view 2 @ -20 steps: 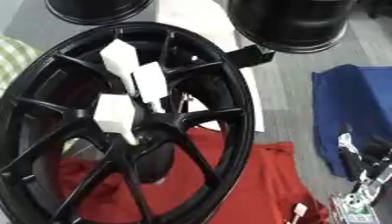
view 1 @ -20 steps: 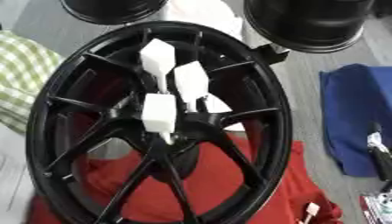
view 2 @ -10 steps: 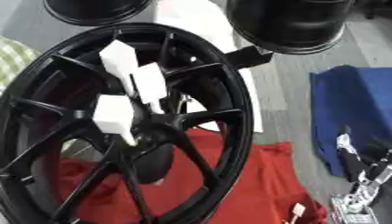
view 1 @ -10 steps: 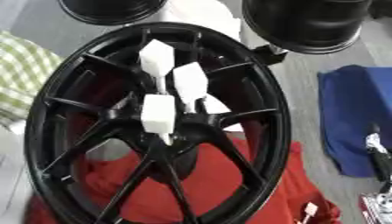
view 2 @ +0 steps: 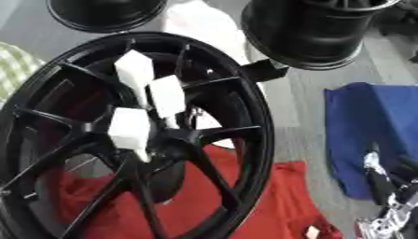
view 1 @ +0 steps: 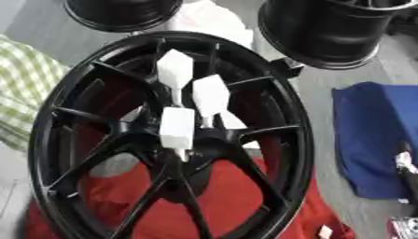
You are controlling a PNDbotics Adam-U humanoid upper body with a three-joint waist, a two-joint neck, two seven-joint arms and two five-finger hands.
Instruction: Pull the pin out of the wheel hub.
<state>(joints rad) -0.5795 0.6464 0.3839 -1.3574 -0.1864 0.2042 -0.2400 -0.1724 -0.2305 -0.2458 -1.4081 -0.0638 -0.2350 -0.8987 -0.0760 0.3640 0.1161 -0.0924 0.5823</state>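
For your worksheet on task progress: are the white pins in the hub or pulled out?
In: three white pins stand in the black wheel's hub; no hand touches them.

Your two head cameras look steeply down from close above, side by side, and both share the black wheel hub [view 1: 171, 140], the red cloth [view 1: 237, 200] under it and the blue cloth [view 2: 372, 130] at right.

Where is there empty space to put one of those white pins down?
Bare grey floor shows between the big black wheel and the blue cloth. The cloth itself is mostly bare too. It is crowded at the wheel's middle, where three white pins stand close together, and at the top, where two more black wheels sit.
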